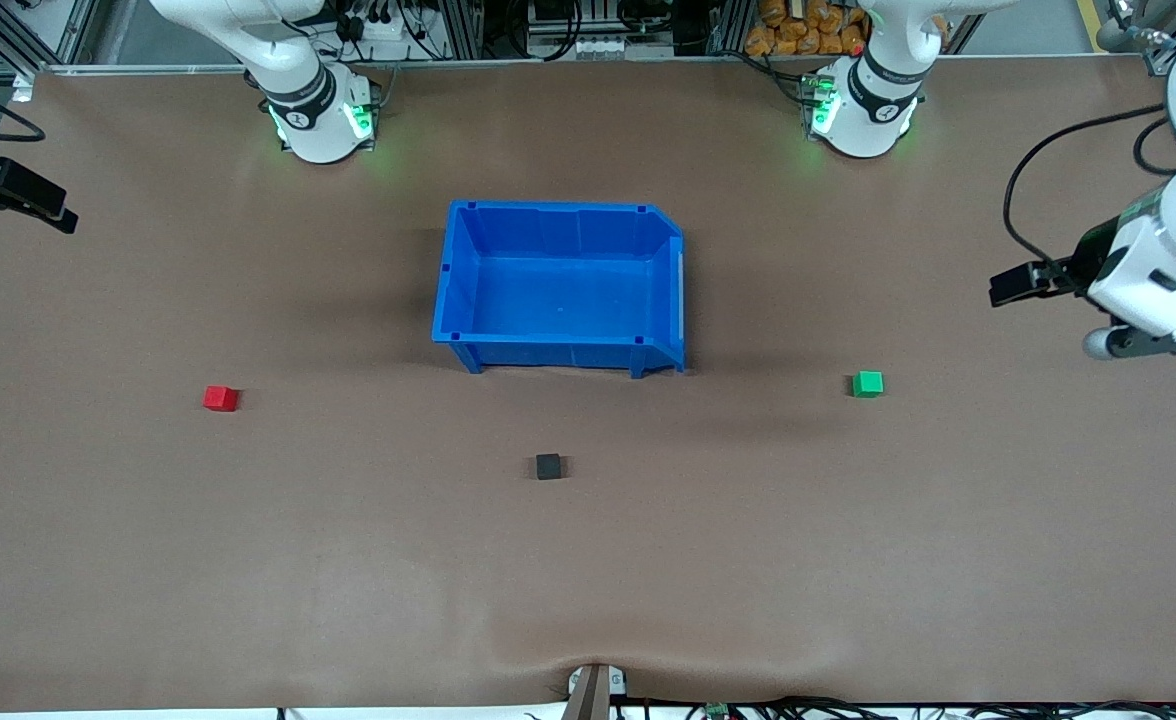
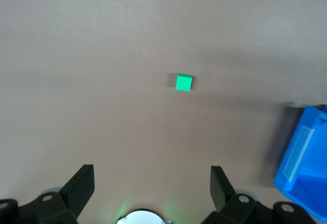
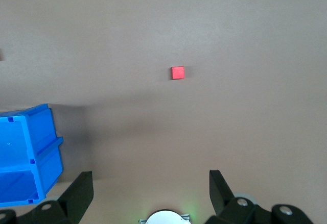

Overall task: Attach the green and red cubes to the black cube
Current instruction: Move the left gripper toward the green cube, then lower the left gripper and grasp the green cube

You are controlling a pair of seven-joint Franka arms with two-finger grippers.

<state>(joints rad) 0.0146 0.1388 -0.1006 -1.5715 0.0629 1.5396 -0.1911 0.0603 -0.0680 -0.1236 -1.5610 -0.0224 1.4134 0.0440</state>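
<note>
The small matte black cube (image 1: 548,466) lies in the lower middle of the front view, below the blue plastic bin (image 1: 560,353). The small green cube (image 1: 867,384) and small red cube (image 1: 220,398) lie well apart from it. The left gripper (image 2: 152,183) and right gripper (image 3: 150,183) hang high, wide and empty. I think a descent that is not centred could push a light cube away.

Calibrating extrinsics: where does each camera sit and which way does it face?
Front: high across the table, facing both arm bases; small matte black cube mid-table.
Left wrist: on left arm, facing down at small green cube; open left claw shows.
Right wrist: facing down at small red cube; open right claw shows.
Shared: blue plastic bin in all views.
</note>
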